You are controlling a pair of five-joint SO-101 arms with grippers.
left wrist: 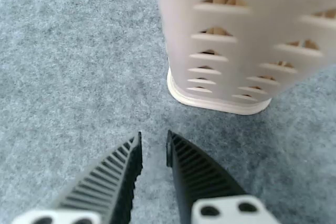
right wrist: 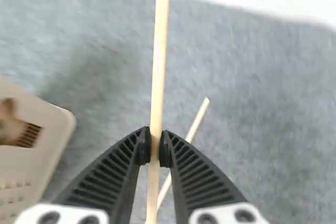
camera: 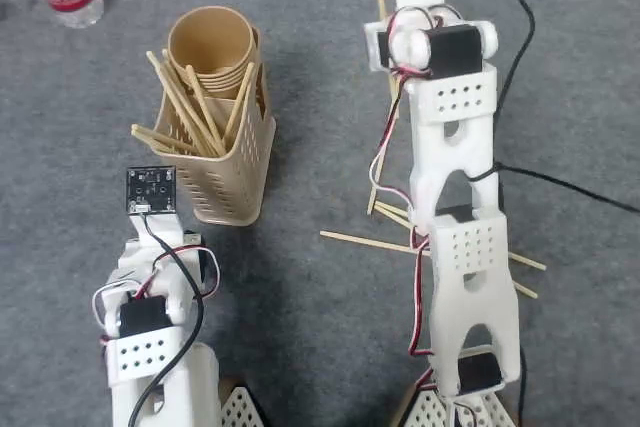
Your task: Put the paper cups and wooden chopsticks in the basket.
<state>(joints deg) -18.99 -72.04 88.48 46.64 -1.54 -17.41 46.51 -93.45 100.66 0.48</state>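
Right gripper (right wrist: pixel 152 141): fingers clenched on a wooden chopstick (right wrist: pixel 159 51) | left gripper (left wrist: pixel 154 142): fingers slightly parted, grasping nothing, near the basket (left wrist: pixel 247 51) foot | stacked paper cups (camera: pixel 210 39) and bundled chopsticks (camera: pixel 180 107) stand in the basket | loose chopsticks (camera: pixel 365 240) lie on the grey surface (camera: pixel 300 347) under the right arm.

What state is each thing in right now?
Beige slotted plastic basket: upright, partly filled.
Stacked tan paper cups: nested inside the basket.
Basketed wooden chopsticks: leaning beside the cups.
Loose wooden chopsticks: lying on the grey carpet.
Left gripper: open, empty.
Right gripper: shut on one wooden chopstick.
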